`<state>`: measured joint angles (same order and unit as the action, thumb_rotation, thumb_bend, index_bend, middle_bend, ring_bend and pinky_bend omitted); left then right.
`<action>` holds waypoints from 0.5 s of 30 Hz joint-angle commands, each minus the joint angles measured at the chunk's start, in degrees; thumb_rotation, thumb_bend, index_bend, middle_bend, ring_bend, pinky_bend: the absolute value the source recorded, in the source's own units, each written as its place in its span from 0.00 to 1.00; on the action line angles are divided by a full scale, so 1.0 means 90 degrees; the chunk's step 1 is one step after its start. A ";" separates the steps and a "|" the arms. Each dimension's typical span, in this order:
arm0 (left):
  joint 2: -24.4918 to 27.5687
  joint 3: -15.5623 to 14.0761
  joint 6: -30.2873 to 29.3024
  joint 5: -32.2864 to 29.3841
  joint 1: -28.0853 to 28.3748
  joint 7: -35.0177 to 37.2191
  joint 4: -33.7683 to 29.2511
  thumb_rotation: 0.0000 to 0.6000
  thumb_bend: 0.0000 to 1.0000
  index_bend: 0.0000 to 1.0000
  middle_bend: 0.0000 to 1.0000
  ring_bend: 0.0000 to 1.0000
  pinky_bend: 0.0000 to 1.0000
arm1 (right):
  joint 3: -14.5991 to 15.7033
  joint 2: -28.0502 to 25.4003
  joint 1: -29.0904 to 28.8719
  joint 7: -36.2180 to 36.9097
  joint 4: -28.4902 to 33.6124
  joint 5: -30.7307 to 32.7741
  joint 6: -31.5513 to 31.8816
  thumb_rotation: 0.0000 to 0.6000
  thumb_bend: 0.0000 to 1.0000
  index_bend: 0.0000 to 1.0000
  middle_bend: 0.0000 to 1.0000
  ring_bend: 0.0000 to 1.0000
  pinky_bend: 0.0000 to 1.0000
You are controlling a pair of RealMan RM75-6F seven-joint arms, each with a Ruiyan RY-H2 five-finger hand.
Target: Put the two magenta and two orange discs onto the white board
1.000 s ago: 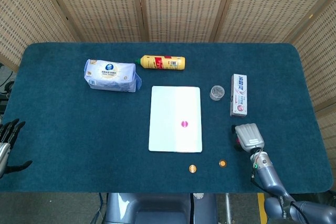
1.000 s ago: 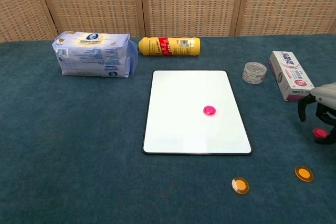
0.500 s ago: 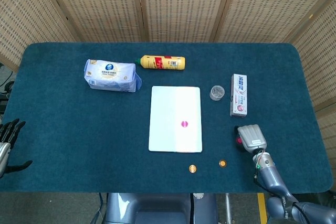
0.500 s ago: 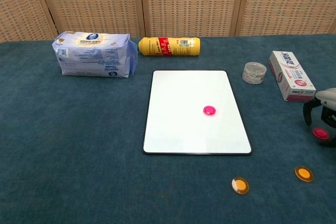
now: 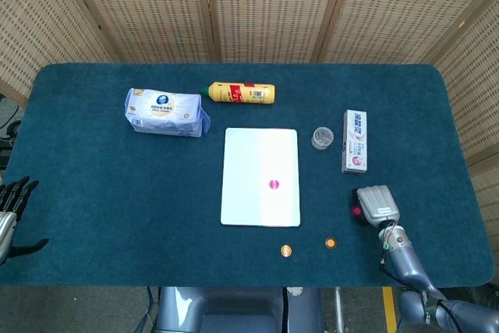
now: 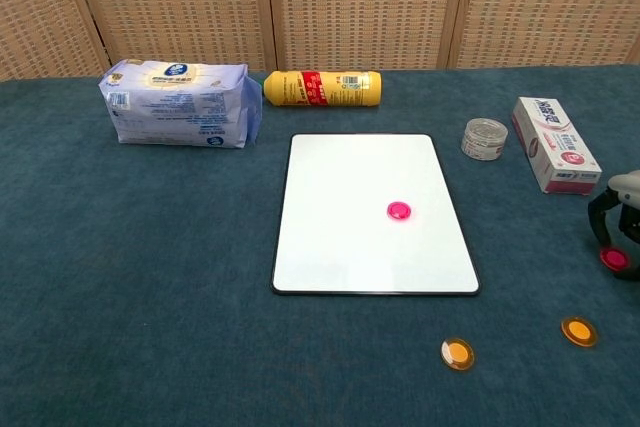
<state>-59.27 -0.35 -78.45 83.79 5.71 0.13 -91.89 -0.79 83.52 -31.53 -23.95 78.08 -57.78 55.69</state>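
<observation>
Right robot hand (image 6: 622,232) further right, over magenta disc (image 6: 614,258).

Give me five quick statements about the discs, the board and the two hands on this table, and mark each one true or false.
1. One magenta disc already lies on the white board. True.
2. Both orange discs are on the board. False: the orange discs lie on the blue cloth in front of the board.
3. The right hand is at the second magenta disc, to the right of the board. True.
4. The left hand is holding the yellow bottle. False: it sits at the table's left edge, far from the yellow bottle behind the board.
5. The small clear jar stands on the board. False: it stands on the cloth between the board and the toothpaste box.
</observation>
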 commanded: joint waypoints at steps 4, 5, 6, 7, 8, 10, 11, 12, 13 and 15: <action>-0.0005 0.0000 0.0018 -0.0013 0.0008 -0.0025 -0.0004 1.00 0.00 0.00 0.00 0.00 0.00 | -0.0081 -0.0014 0.0026 0.0095 -0.0006 -0.0015 -0.0078 1.00 0.30 0.54 0.85 0.87 1.00; -0.0007 -0.0001 0.0021 -0.0015 0.0008 -0.0028 -0.0003 1.00 0.00 0.00 0.00 0.00 0.00 | -0.0094 -0.0021 0.0031 0.0113 0.0004 -0.0014 -0.0088 1.00 0.31 0.54 0.85 0.87 1.00; -0.0009 0.0000 0.0021 -0.0017 0.0009 -0.0029 -0.0003 1.00 0.00 0.00 0.00 0.00 0.00 | -0.0104 -0.0027 0.0034 0.0121 0.0011 -0.0017 -0.0099 1.00 0.31 0.54 0.85 0.87 1.00; -0.0010 0.0001 0.0020 -0.0019 0.0010 -0.0031 -0.0003 1.00 0.00 0.00 0.00 0.00 0.00 | -0.0114 -0.0033 0.0034 0.0130 0.0019 -0.0015 -0.0108 1.00 0.31 0.54 0.85 0.87 1.00; -0.0010 0.0003 0.0020 -0.0021 0.0010 -0.0034 -0.0003 1.00 0.00 0.00 0.00 0.00 0.00 | -0.0125 -0.0041 0.0034 0.0138 0.0030 -0.0012 -0.0117 1.00 0.31 0.54 0.85 0.87 1.00; -0.0009 0.0004 0.0022 -0.0029 0.0010 -0.0038 -0.0008 1.00 0.00 0.00 0.00 0.00 0.00 | -0.0175 -0.0083 0.0026 0.0169 0.0102 -0.0004 -0.0142 1.00 0.31 0.54 0.85 0.87 1.00; -0.0008 0.0003 0.0022 -0.0028 0.0010 -0.0038 -0.0011 1.00 0.00 0.00 0.00 0.00 0.00 | -0.0195 -0.0101 0.0020 0.0180 0.0136 0.0001 -0.0150 1.00 0.31 0.54 0.85 0.87 1.00; -0.0006 0.0001 0.0020 -0.0025 0.0009 -0.0037 -0.0015 1.00 0.00 0.00 0.00 0.00 0.00 | -0.0285 -0.0149 -0.0017 0.0227 0.0263 -0.0005 -0.0142 1.00 0.31 0.54 0.85 0.87 1.00; -0.0005 0.0001 0.0017 -0.0025 0.0007 -0.0036 -0.0018 1.00 0.00 0.00 0.00 0.00 0.00 | -0.0349 -0.0213 -0.0058 0.0222 0.0399 0.0005 -0.0155 1.00 0.31 0.54 0.85 0.87 1.00; -0.0002 -0.0001 0.0007 -0.0022 0.0001 -0.0030 -0.0019 1.00 0.00 0.00 0.00 0.00 0.00 | -0.0477 -0.0314 -0.0161 0.0099 0.0667 0.0026 -0.0124 1.00 0.31 0.54 0.85 0.87 1.00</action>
<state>-59.30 -0.35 -78.37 83.58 5.74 -0.16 -92.06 -3.75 81.76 -32.01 -22.36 81.79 -57.73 54.43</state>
